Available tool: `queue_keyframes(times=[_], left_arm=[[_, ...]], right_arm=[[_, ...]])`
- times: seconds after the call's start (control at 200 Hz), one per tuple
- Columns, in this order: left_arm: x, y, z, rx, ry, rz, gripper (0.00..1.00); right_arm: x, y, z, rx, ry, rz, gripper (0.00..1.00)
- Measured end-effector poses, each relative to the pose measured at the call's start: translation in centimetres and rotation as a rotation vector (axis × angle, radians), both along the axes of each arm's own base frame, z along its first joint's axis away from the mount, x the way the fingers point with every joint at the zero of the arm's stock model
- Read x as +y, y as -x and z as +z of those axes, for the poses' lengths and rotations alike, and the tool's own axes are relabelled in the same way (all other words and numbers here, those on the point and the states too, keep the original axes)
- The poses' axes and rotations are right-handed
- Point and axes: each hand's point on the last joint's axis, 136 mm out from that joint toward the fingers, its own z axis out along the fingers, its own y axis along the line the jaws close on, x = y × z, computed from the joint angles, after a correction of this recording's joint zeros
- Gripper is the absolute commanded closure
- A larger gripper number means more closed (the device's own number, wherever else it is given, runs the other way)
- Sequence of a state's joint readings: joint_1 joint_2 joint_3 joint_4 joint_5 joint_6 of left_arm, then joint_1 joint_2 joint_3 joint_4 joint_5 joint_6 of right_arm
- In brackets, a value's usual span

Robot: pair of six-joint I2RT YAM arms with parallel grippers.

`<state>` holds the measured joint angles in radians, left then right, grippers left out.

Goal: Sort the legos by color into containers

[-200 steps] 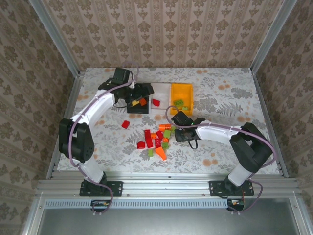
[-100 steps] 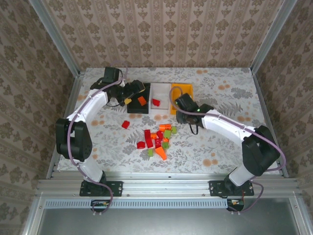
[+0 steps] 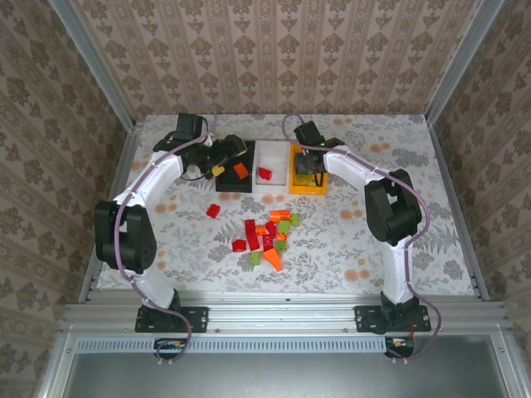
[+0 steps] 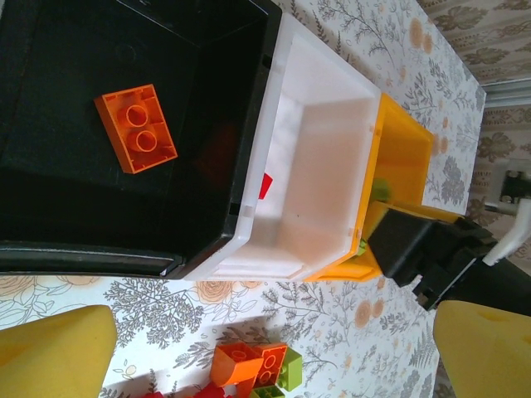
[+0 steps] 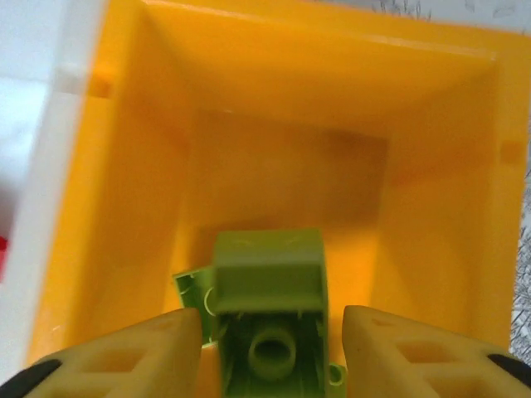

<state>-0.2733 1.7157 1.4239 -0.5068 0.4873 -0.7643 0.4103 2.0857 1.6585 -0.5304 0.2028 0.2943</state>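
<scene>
Floral-print counter (image 3: 373, 224); black bin (image 3: 232, 187), white bin (image 3: 270, 156) and orange-yellow bin (image 5: 133, 166) in a row, upper centre. Over the orange-yellow bin, right end effector (image 5: 270, 348) released: light green brick (image 5: 267, 282) between its fingers, gaps both sides. Above the black bin, left end effector (image 4: 270, 356) spread wide; orange brick (image 4: 135, 127) inside. Loose legos (image 3: 265, 236) heaped mid-frame.

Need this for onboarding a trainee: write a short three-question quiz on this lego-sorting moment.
1. True or false: the black bin holds an orange brick.
2. Fill in: the lego in the white bin is ___.
3. What colour is the brick between the right gripper's fingers? A red, B orange, C light green.
Key: 1 true; 2 red; 3 C.
</scene>
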Motion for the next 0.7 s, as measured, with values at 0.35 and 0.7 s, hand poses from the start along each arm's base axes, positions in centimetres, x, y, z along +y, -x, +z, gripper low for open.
queue_keyframes(times=[0.35, 0.7], left_arm=[[-0.1, 0.0, 0.0, 0.001, 0.003, -0.003, 0.0], [-0.2, 0.1, 0.0, 0.003, 0.005, -0.007, 0.0]], right_arm=[[1.0, 5.1, 6.6, -0.097, -0.079, 0.065, 0.43], [9.0, 16.4, 1.0, 0.067, -0.156, 0.225, 0.4]])
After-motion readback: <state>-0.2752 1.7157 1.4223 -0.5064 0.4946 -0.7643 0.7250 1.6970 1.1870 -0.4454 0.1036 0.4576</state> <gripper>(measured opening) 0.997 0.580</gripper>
